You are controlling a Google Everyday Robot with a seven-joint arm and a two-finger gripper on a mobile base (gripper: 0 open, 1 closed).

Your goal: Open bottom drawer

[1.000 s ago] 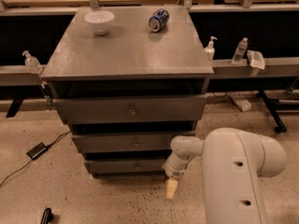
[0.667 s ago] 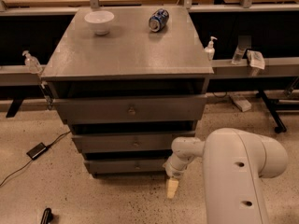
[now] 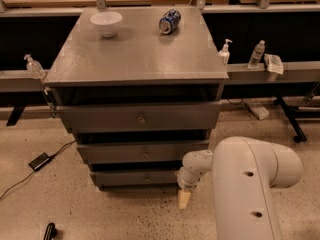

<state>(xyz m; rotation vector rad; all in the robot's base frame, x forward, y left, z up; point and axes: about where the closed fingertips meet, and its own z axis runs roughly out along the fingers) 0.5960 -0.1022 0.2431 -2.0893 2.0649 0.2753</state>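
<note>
Gripper (image 3: 184,199) beside bottom drawer (image 3: 142,177)

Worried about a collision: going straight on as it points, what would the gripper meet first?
Likely the floor: the gripper points downward, low beside the bottom drawer, not at it; depth is hard to judge.

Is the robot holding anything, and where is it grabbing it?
Nothing that I can see. The tool hangs beside the bottom drawer at its right end, off its knob.
</note>
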